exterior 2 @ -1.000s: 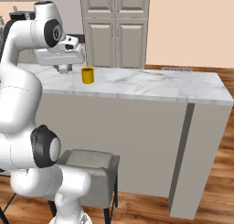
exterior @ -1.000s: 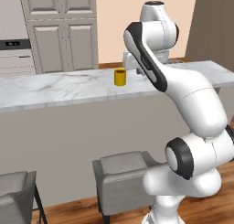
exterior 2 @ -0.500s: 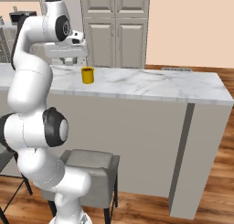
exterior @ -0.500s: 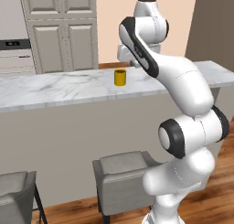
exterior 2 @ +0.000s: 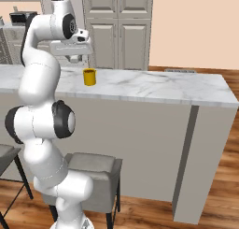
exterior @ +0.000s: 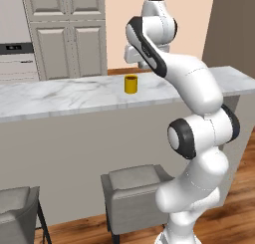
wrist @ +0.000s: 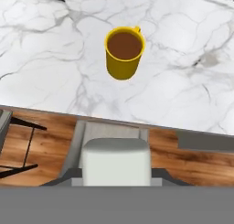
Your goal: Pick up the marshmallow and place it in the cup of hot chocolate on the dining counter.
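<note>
White and soft, the marshmallow (wrist: pixel 116 161) sits clamped in the end effector (wrist: pixel 116 177), held above the worktop's (wrist: pixel 183 90) near edge. Just beyond stands the yellow cup (wrist: pixel 124 52) of hot chocolate, upright on the marble.

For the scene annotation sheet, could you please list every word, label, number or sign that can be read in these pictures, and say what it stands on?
None: no readable text in any view.
The yellow cup of hot chocolate is plain.
The marshmallow is blank white.
The dining counter shows only marble veining.
The cabinet doors and stool carry no label.
</note>
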Controlling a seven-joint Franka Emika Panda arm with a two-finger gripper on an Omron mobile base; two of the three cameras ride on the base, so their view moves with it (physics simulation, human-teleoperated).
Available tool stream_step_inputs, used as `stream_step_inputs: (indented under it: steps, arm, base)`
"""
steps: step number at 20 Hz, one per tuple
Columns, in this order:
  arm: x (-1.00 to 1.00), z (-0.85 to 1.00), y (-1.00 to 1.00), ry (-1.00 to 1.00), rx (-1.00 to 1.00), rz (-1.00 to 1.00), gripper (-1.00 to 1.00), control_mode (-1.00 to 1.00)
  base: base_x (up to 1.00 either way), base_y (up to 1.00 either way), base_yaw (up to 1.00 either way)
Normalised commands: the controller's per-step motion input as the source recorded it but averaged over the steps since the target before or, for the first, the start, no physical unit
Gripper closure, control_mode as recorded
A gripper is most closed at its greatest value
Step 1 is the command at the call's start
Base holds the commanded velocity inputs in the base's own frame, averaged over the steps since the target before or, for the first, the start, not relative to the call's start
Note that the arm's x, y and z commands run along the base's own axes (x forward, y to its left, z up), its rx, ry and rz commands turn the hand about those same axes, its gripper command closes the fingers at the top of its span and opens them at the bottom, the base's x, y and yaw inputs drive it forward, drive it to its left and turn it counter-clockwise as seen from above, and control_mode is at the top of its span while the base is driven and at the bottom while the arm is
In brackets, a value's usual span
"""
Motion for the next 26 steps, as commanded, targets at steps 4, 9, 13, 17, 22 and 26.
stream_step_inputs:
  steps: [4,9,13,17,22,26]
  arm:
    - [0.48,-0.17,0.05,0.00,0.00,0.00,1.00,-1.00]
    - [0.52,-0.29,0.09,0.00,0.00,0.00,1.00,-1.00]
    - [0.45,-0.19,0.04,0.00,0.00,0.00,1.00,-1.00]
    - [0.38,-0.20,0.04,0.00,0.00,0.00,1.00,-1.00]
    - [0.42,-0.28,0.06,0.00,0.00,0.00,1.00,-1.00]
    - [0.41,-0.21,0.01,0.00,0.00,0.00,1.00,-1.00]
  base:
    - [0.00,0.00,0.00]
    - [0.00,0.00,0.00]
    - [0.00,0.00,0.00]
    - [0.00,0.00,0.00]
    - [0.00,0.00,0.00]
    - [0.00,0.00,0.00]
